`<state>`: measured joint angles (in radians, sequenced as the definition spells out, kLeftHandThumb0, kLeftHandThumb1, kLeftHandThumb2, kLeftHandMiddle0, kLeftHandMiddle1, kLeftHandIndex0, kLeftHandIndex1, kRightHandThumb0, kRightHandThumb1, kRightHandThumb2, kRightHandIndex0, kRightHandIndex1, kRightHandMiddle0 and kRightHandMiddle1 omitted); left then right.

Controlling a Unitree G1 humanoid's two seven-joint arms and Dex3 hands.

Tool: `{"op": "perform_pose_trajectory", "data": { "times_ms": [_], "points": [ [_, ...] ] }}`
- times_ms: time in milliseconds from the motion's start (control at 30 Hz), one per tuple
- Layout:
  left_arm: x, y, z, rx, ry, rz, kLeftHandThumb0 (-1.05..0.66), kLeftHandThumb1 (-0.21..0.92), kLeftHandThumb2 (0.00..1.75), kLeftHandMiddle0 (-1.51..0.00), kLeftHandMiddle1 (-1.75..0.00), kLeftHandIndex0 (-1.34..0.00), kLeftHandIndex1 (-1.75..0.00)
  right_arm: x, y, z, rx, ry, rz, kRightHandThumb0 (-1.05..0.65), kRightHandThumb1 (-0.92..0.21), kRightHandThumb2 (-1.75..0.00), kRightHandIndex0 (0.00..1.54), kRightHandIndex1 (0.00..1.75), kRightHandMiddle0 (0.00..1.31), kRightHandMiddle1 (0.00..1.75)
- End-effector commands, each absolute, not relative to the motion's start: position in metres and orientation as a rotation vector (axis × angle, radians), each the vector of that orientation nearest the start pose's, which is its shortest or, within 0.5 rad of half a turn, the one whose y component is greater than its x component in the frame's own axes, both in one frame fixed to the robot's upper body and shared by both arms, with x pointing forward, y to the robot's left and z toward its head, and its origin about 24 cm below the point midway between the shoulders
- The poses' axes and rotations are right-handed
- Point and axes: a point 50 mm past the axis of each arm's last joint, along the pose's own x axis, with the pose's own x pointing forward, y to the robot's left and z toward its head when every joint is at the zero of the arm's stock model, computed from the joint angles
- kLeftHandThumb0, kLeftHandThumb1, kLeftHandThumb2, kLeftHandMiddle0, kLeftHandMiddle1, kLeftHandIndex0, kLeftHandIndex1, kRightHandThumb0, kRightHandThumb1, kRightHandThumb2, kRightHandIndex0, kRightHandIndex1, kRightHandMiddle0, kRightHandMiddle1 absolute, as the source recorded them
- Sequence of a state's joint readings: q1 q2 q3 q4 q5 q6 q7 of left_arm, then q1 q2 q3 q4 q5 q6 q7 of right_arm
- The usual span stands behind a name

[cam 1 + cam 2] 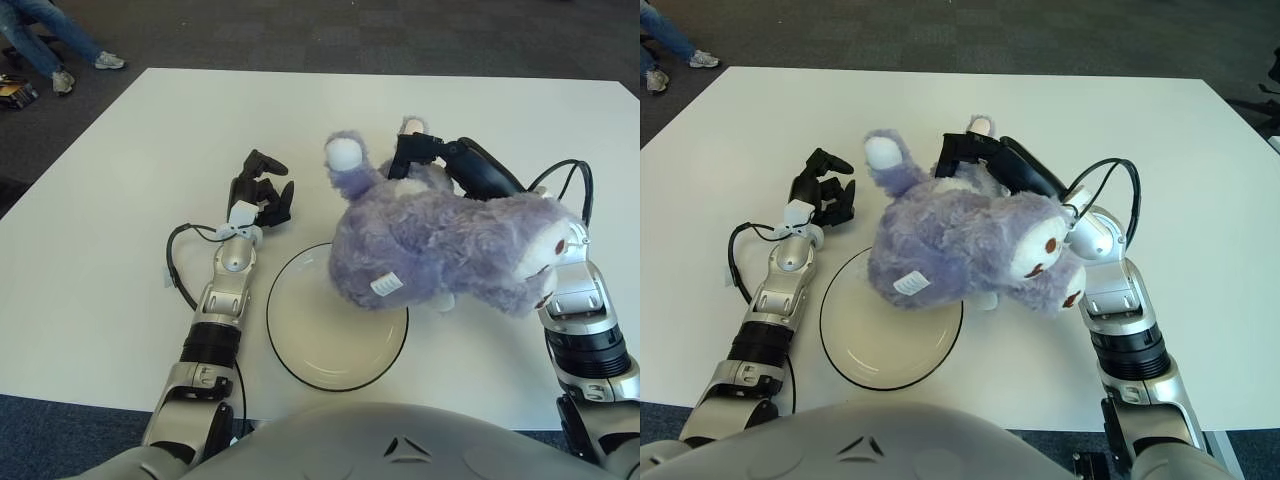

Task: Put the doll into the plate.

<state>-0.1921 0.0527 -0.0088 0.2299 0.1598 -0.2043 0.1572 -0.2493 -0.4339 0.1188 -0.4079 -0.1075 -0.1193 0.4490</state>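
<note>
A fluffy purple doll (440,245) with white paws and a white tag hangs in the air, its lower body over the right rim of the plate (320,345). My right hand (440,160) is shut on the doll's back from behind, black fingers wrapped over its top. The plate is a cream dish with a dark rim, near the front edge of the white table. My left hand (262,192) shows to the upper left of the plate, fingers loosely spread and holding nothing.
The white table (120,200) stretches wide around the plate. A black cable (178,265) loops beside my left forearm. A person's legs and shoes (60,50) show on the dark carpet at the far left, beyond the table.
</note>
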Motion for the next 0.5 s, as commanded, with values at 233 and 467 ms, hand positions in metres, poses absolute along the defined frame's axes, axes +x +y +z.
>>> {"op": "perform_pose_trajectory", "data": {
  "times_ms": [233,467],
  "points": [
    [0.28,0.147,0.04,0.187,-0.12,0.107,-0.38,0.68,0.86,-0.91,-1.75,-0.34,-1.75,0.246,-0.107,0.192,-0.648,-0.644,0.738,0.59,-0.06,-1.63,0.83,1.75,1.05,1.75],
    [0.28,0.145,0.042,0.202,-0.139,0.128,-0.38,0.67,0.86,-0.87,-1.75,-0.34,-1.75,0.243,-0.097,0.187,-0.77,-0.743,0.736,0.58,-0.07,-1.62,0.82,1.75,1.04,1.75]
  ]
}}
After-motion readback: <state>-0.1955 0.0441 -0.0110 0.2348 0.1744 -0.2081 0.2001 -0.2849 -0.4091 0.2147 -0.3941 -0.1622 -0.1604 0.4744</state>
